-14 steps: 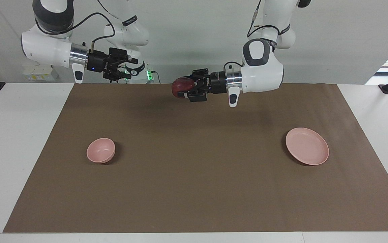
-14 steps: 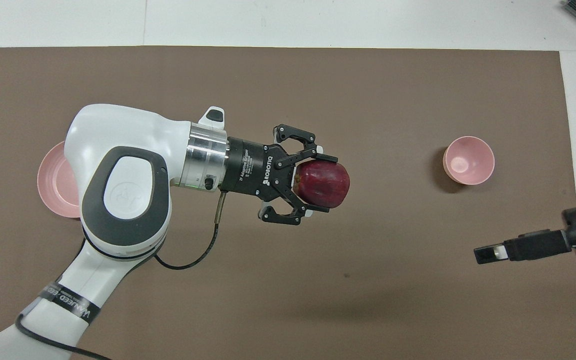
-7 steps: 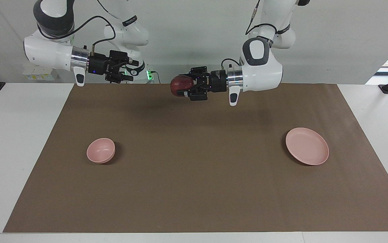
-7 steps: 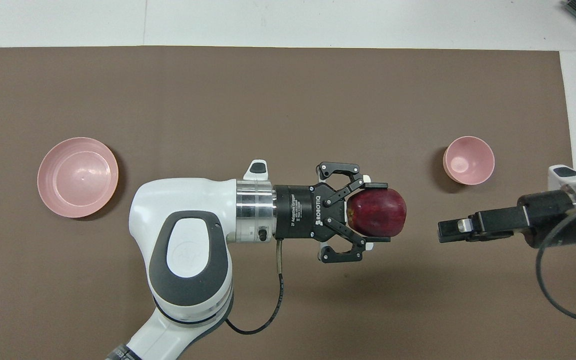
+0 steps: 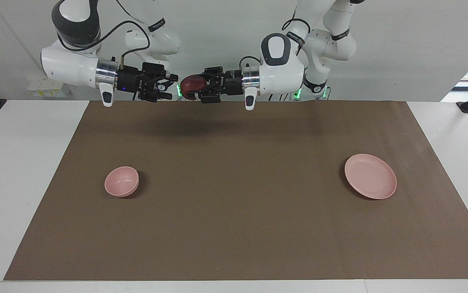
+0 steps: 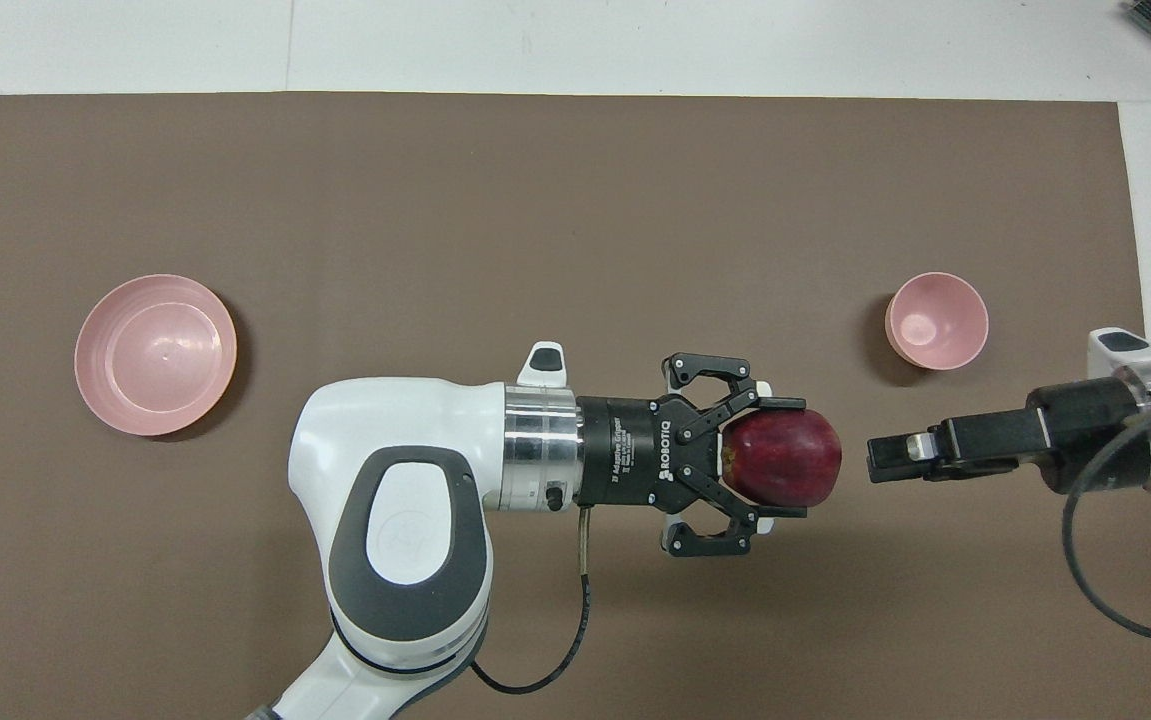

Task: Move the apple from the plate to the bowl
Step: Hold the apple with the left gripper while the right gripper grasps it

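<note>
My left gripper (image 5: pixel 192 88) is shut on the dark-red apple (image 5: pixel 191 84) and holds it high in the air, sideways, over the middle of the mat. It also shows in the overhead view, left gripper (image 6: pixel 785 458) with the apple (image 6: pixel 797 462). My right gripper (image 5: pixel 171 87) is open, level with the apple and pointing at it, a small gap away; the overhead view shows the right gripper (image 6: pixel 882 460) edge-on. The pale-pink plate (image 5: pixel 370 176) (image 6: pixel 155 355) lies empty toward the left arm's end. The pale-pink bowl (image 5: pixel 121 181) (image 6: pixel 936 320) stands empty toward the right arm's end.
A brown mat (image 5: pixel 234 228) covers most of the white table, and the plate and bowl rest on it. Nothing else stands on the mat.
My left gripper has carried the apple toward the right arm's end and back toward the robots. My right gripper has swung in to meet it, so the gap between them has shrunk.
</note>
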`<state>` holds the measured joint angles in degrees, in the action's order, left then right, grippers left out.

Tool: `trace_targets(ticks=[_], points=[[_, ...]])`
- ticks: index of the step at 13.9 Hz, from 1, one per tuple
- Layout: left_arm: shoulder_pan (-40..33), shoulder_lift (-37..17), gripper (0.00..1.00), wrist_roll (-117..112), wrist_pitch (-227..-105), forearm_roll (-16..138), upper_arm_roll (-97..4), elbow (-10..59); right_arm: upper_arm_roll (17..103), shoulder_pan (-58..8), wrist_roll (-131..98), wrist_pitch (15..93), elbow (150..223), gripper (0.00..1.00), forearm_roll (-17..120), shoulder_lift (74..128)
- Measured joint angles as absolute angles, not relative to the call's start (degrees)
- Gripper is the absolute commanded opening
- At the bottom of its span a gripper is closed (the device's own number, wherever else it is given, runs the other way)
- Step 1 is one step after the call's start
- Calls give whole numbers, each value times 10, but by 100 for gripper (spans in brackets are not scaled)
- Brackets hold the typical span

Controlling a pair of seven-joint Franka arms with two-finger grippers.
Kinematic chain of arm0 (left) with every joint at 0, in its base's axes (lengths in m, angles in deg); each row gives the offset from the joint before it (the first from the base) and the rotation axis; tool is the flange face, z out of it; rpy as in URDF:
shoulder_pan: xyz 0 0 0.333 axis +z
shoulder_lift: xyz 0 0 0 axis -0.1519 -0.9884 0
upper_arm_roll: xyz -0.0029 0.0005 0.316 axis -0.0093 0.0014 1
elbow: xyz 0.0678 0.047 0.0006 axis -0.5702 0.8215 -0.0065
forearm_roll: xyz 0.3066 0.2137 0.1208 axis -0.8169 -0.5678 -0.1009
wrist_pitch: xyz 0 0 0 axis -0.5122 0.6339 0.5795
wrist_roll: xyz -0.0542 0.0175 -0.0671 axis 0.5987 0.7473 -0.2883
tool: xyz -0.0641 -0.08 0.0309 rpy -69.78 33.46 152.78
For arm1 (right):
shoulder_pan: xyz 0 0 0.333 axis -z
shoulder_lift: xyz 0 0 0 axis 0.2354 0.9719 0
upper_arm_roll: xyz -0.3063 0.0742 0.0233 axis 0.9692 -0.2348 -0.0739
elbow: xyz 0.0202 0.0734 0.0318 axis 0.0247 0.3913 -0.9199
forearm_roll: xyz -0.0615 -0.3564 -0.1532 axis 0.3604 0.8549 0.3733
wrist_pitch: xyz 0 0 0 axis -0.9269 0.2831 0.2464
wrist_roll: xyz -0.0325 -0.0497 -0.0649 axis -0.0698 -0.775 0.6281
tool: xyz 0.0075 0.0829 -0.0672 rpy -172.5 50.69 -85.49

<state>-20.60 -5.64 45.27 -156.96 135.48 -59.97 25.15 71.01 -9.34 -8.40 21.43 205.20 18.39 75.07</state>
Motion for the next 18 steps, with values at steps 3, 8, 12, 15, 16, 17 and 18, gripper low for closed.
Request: trace_targets(ticks=[3,8,12,15,16,17,18], points=[[-210,-56,0,452,-1585,1367,-614,251,709,-104,-84,214,2055,100,184,751],[-211,-56,0,449,-1594,1375,-626,251,708,-104,-84,198,2063,100,184,748],[-211,-57,0,443,-1599,1378,-629,251,709,-102,-92,170,2066,100,184,746],[-211,-57,0,437,-1603,1380,-637,251,709,-102,-95,170,2068,73,184,745],[-212,-57,0,436,-1605,1380,-638,251,709,-102,-95,170,2068,25,184,745],[-212,-57,0,434,-1605,1380,-638,251,710,-102,-95,170,2068,0,186,745],[-212,-57,0,434,-1606,1381,-638,251,710,-101,-95,170,2068,0,186,745]])
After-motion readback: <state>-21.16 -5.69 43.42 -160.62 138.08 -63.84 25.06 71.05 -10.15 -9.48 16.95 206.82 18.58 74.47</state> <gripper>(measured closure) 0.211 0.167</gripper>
